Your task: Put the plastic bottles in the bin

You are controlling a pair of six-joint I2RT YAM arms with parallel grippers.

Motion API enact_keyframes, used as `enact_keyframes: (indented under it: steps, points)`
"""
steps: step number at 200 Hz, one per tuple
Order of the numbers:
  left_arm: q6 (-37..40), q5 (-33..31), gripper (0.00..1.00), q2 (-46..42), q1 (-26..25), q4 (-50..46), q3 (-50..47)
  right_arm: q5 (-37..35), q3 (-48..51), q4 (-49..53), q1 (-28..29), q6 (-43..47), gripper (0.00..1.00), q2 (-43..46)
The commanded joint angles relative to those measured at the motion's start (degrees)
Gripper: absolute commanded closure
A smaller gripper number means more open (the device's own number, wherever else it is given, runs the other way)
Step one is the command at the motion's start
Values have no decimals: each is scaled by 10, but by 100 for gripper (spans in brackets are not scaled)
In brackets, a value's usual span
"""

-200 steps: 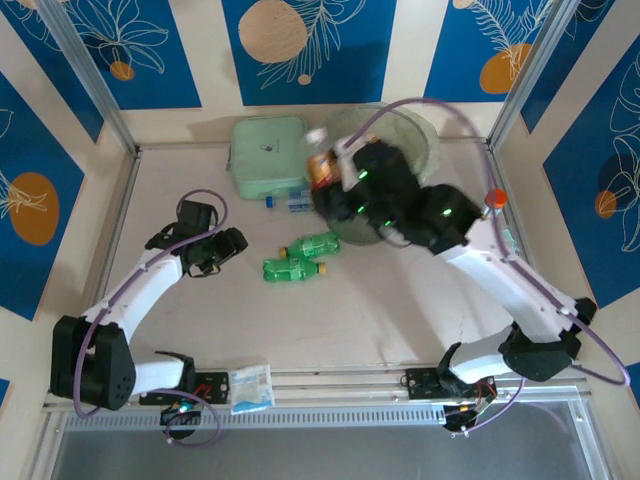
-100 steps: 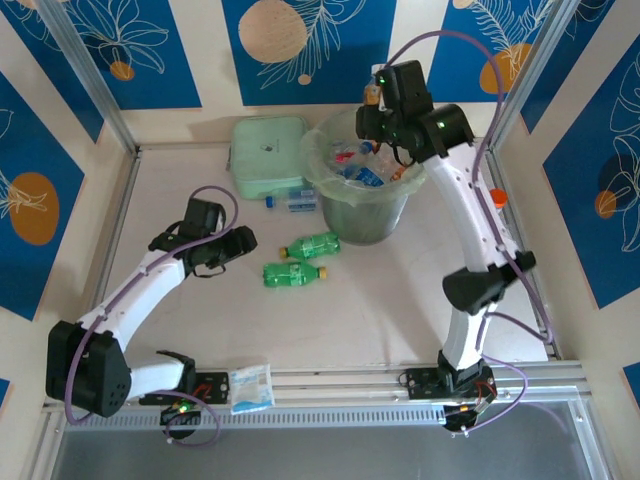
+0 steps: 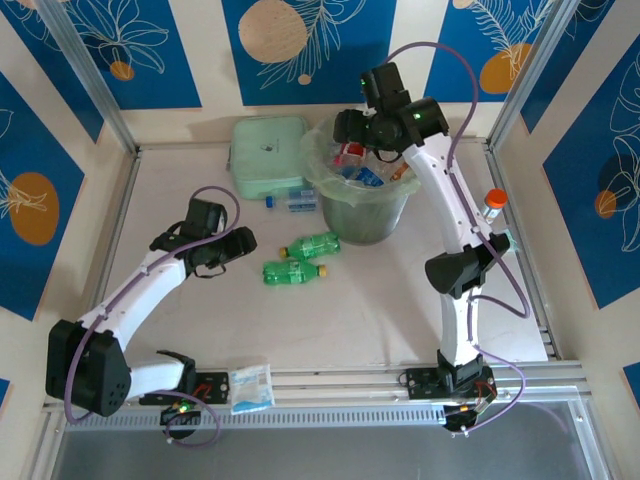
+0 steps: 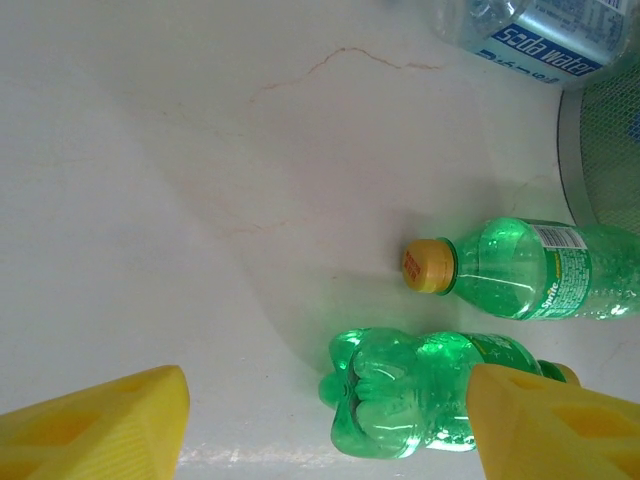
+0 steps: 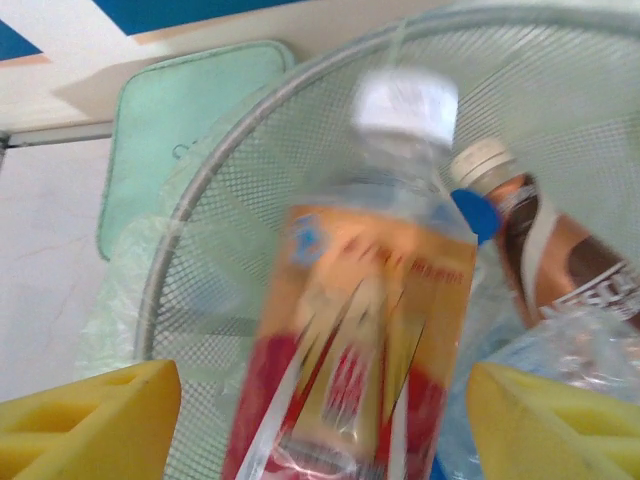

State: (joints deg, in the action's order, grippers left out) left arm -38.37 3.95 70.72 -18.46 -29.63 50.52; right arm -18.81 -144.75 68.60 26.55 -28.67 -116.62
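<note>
Right tool [image 5: 320, 385] spread above bin [image 3: 366, 225]; red-orange-label bottle [image 5: 350, 330] blurred between its fingers, over other bottles inside. Left tool [image 3: 238, 243] spread, low over surface [image 3: 350, 320], near 2 green bottles [image 3: 310, 244] lying beside bin. Blue-label bottle [image 3: 293, 203] lies between pale green box [image 3: 265, 155] and bin.

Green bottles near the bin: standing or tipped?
Tipped: the upper green bottle and the lower green bottle lie on their sides on the table, outside the bin.
</note>
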Motion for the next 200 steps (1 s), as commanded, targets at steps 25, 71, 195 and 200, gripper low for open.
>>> enact_keyframes:
  steps: [25, 71, 195, 200]
  points:
    - [31, -15, 24, 6, -9, -4, 18, 53, -8, -4, 10, -30, 23, 7]
    - [49, -28, 23, 14, -41, 27, 20, 37, 2, -15, 16, -21, 23, 53]
    - [136, -10, 12, 39, -176, 89, -24, -64, 362, -111, 110, -9, 27, 364]
    - [144, -16, 11, 44, -183, 90, -24, -64, 379, -114, 112, -12, 26, 380]
